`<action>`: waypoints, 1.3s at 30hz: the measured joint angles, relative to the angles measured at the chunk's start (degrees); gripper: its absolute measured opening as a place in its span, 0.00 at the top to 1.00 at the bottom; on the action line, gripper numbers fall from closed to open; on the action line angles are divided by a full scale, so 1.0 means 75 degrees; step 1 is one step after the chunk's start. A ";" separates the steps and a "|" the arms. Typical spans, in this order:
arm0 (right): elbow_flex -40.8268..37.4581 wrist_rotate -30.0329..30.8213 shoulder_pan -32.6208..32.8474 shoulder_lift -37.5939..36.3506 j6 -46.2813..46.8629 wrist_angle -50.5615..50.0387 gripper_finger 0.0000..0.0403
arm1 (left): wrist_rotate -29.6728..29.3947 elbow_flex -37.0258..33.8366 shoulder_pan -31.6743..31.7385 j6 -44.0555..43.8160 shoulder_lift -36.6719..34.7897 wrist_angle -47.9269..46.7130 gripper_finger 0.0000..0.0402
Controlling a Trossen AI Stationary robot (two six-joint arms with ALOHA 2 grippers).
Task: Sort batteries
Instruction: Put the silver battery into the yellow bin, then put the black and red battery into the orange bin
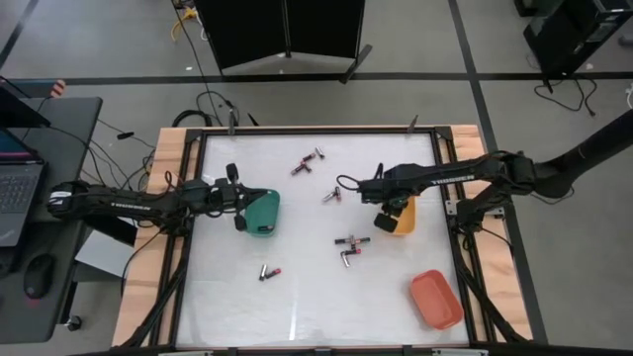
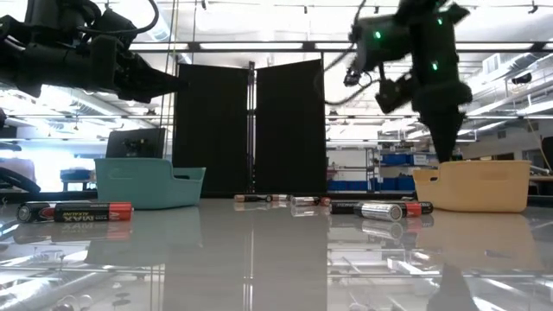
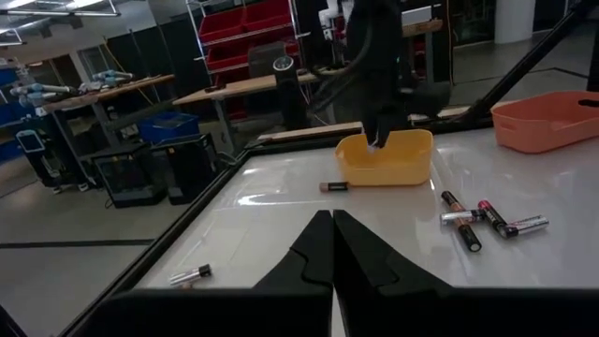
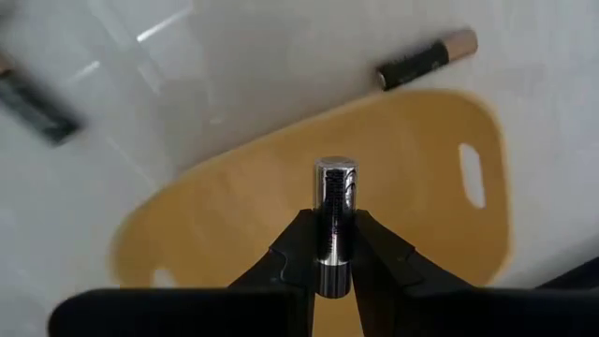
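The right claw (image 4: 334, 271) is clamped on a silvery battery (image 4: 334, 211) and holds it upright over the open yellow tray (image 4: 281, 225), which sits right of centre in the high view. The likely slip is in the release: the cell stands on end between the fingers, so if it drops from too high it could bounce off the tray floor or its rim and roll out onto the desk (image 1: 316, 297), whose glossy white top would let it travel. The left claw (image 3: 332, 245) hangs at centre-left of the high view over the green tray (image 1: 262, 214), its fingers pressed together with nothing between them. Loose batteries (image 1: 349, 245) lie scattered about the middle of the desk, with a pair near the top (image 1: 308, 162) and another pair at lower left (image 1: 269, 272); an orange tray (image 1: 436, 299) sits at lower right. The desk has a wooden border and mirrors the ceiling lights; beyond it stand black partition panels (image 2: 251, 130), shelving and workbenches.
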 joint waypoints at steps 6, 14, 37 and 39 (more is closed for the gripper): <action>-0.0876 -0.0001 -0.0306 0.0049 0.0325 0.0960 0.86 | 0.0002 0.0000 0.0002 -0.0019 0.0001 0.0002 0.99; -0.1597 0.0000 -0.0579 0.0051 0.0585 0.1769 0.86 | 0.0006 0.0000 0.0002 -0.0025 0.0002 -0.0002 0.99; -0.0007 0.0448 -0.0353 0.0062 0.1028 -0.0748 0.58 | 0.0012 -0.0003 0.0002 -0.0084 0.0002 -0.0001 0.99; 0.0394 0.0458 -0.0280 0.0062 0.1079 -0.1072 0.57 | 0.0012 -0.0003 0.0002 -0.0084 0.0002 -0.0003 0.99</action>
